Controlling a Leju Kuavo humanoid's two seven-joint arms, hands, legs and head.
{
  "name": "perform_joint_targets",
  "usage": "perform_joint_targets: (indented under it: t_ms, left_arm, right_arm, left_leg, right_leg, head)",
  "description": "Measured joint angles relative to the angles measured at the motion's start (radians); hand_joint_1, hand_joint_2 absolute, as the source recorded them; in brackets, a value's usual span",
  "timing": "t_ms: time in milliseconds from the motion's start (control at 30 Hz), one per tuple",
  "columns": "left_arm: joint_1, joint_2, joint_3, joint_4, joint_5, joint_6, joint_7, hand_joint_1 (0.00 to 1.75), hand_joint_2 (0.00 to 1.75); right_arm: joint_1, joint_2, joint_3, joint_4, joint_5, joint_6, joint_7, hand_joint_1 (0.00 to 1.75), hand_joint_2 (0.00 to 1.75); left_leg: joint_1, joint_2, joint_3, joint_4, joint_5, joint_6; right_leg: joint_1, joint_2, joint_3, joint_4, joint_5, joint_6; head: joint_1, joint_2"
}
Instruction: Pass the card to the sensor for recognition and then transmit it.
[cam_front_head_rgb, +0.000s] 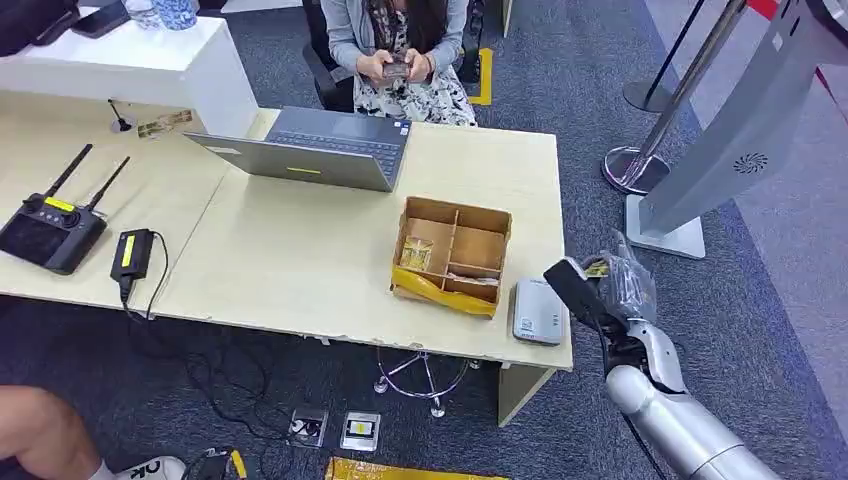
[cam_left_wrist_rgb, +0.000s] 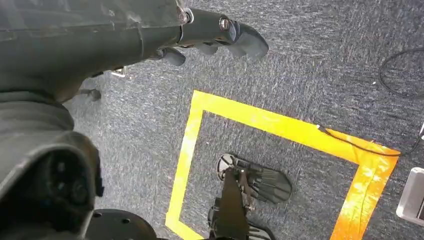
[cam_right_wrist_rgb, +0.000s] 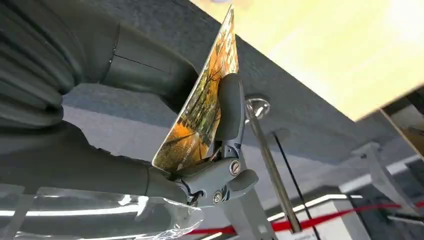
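Desk (cam_front_head_rgb: 300, 250) fills the head view, with a laptop (cam_front_head_rgb: 320, 150) near its far edge and a divided cardboard box (cam_front_head_rgb: 452, 255) toward its right end. Just right of the box lies the grey sensor (cam_front_head_rgb: 538, 312), at the desk's front corner. Right hand (cam_front_head_rgb: 600, 295) sits off that corner, beside the sensor, pinching the card (cam_right_wrist_rgb: 200, 105) between thumb and fingers (cam_right_wrist_rgb: 227, 107). Left hand (cam_left_wrist_rgb: 220, 32) hangs over carpet with yellow tape (cam_left_wrist_rgb: 280, 130), fingers loosely curled, holding nothing.
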Motion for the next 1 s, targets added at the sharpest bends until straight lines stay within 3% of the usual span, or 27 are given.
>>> perform_joint_targets:
  t_ms: [467, 733, 1000]
  left_arm:
    - [-0.003, -0.001, 0.000, 0.000, -0.013, -0.003, -0.001, 0.00, 0.00]
    - [-0.028, -0.013, -0.001, 0.000, -0.039, -0.013, 0.032, 0.00, 0.00]
    - [-0.040, -0.023, -0.002, 0.000, -0.067, -0.023, 0.051, 0.00, 0.00]
  right_arm:
    - [-0.143, -0.009, -0.001, -0.115, 0.106, 0.066, 0.035, 1.75, 1.75]
    - [-0.216, 0.125, 0.021, -0.074, 0.137, 0.109, -0.037, 1.75, 1.75]
    - [-0.275, 0.239, 0.043, 0.064, 0.188, 0.111, -0.044, 1.75, 1.75]
  left_leg:
    - [0.000, 0.000, 0.000, 0.000, 0.000, 0.000]
    - [0.001, 0.000, -0.001, 0.000, 0.000, 0.000]
    - [0.001, 0.000, -0.001, 0.000, 0.000, 0.000]
  right_leg:
    - [0.000, 0.000, 0.000, 0.000, 0.000, 0.000]
    - [0.001, 0.000, 0.000, 0.001, 0.000, 0.000]
    - [0.001, 0.000, 0.000, 0.001, 0.000, 0.000]
  head:
    - [0.000, 0.000]
    - [0.000, 0.000]
    - [0.000, 0.000]
